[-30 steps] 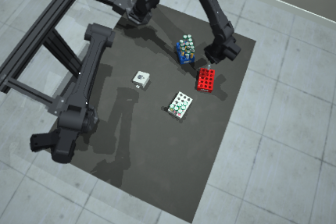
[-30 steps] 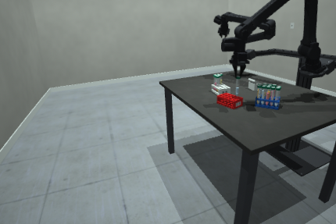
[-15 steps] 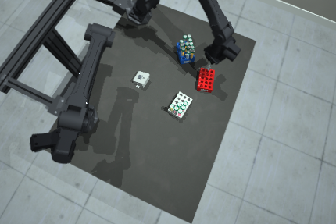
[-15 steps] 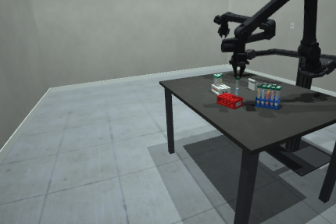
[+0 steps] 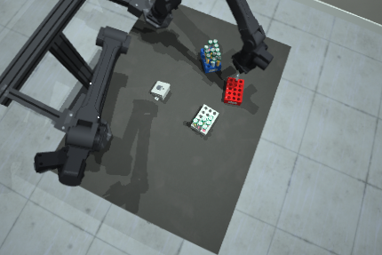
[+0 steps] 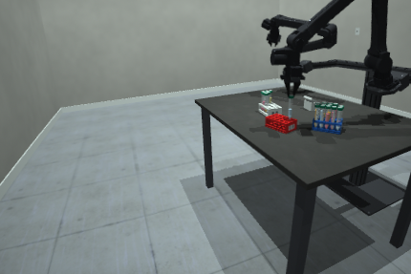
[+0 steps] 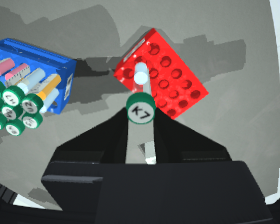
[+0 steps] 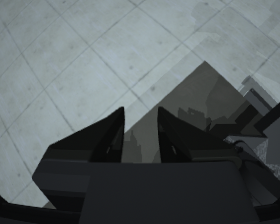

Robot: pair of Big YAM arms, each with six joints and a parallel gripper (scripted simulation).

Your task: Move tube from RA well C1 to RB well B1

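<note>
My left gripper (image 5: pixel 240 71) (image 6: pixel 292 93) (image 7: pixel 140 113) is shut on a green-capped tube (image 6: pixel 290 109) (image 7: pixel 140 108) marked K7. The tube hangs roughly upright, and its lower end shows over or near the red rack's edge in the left wrist view. The blue rack RA (image 5: pixel 213 69) (image 6: pixel 329 127) (image 7: pixel 68 70) holds several green-capped tubes and stands beside it. The white rack RB (image 5: pixel 216 114) (image 6: pixel 270 111) holds several green-capped tubes at one end, with open wells at the other. My right gripper (image 6: pixel 273 42) (image 8: pixel 141 113) is partly open and empty, high above the table's side.
An empty red rack (image 5: pixel 233 102) (image 6: pixel 275 125) (image 7: pixel 156 36) stands between the blue and white racks, towards the table's far edge. A small white box (image 5: pixel 161 90) (image 6: pixel 309 103) with a dark round mark on top stands nearer the arm bases. I cannot make out a lit lamp.
</note>
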